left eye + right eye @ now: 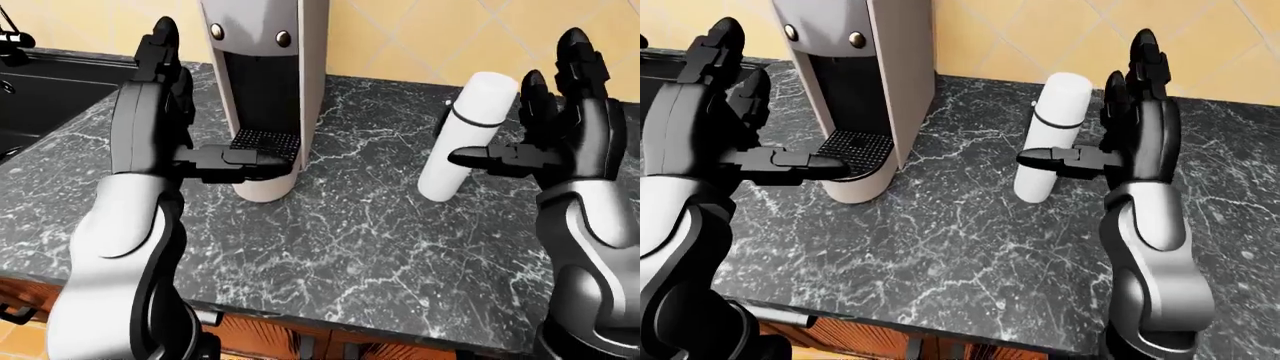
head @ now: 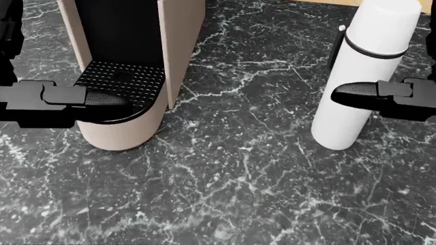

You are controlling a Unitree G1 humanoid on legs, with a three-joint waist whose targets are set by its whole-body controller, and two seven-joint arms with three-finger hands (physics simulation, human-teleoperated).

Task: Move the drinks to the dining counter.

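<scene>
White thermos upright on dark marble counter, right of coffee machine. Right hand open, fingers spread, thumb across thermos body, possibly touching. Left hand open, by machine's drip tray.

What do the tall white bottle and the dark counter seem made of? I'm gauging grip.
The tall white cylindrical bottle looks like smooth painted metal or plastic: even matte white, with a thin black band. The dark veined counter looks like polished marble or stone: white veins, soft sheen. Both are renders, so uncertain.
</scene>
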